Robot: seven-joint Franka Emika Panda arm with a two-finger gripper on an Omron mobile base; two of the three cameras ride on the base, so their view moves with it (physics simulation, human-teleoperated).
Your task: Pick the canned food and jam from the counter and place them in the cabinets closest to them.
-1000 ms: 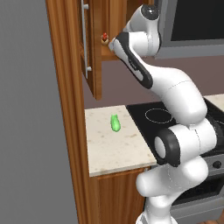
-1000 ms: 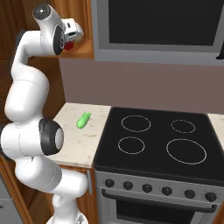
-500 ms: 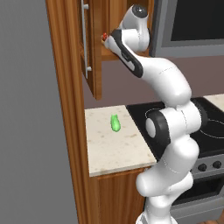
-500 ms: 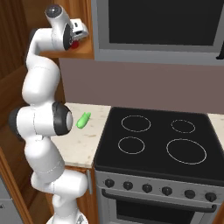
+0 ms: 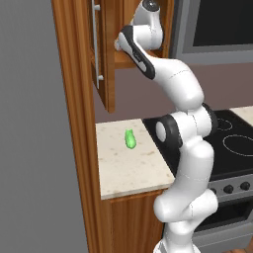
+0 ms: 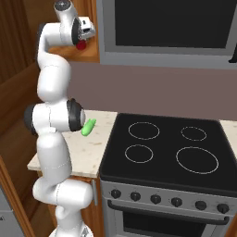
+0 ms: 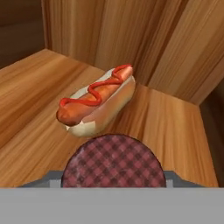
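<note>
The jam jar point(image 7: 113, 161) fills the bottom of the hand view, its red-checked lid toward the camera. My gripper point(image 6: 83, 40) is shut on it, and the jam jar point(image 6: 81, 46) shows as a red spot under the hand. I hold it inside the open reddish-brown wall cabinet point(image 5: 112, 29), just above the plain wooden shelf point(image 7: 175, 127). From the left base view the gripper point(image 5: 119, 45) sits at the cabinet mouth, beside the open door with its silver bar handle point(image 5: 97, 44).
A hot dog with ketchup point(image 7: 98, 101) lies on the shelf right behind the jar. A green vegetable point(image 5: 130, 140) lies on the speckled counter point(image 5: 123, 168). The black stove point(image 6: 162, 152) is to the right, with the grey microwave point(image 6: 171, 28) above it.
The arm has straightened up and carried the jar rightward, deeper into the cabinet, then slightly higher above the shelf. The green vegetable has not moved.
</note>
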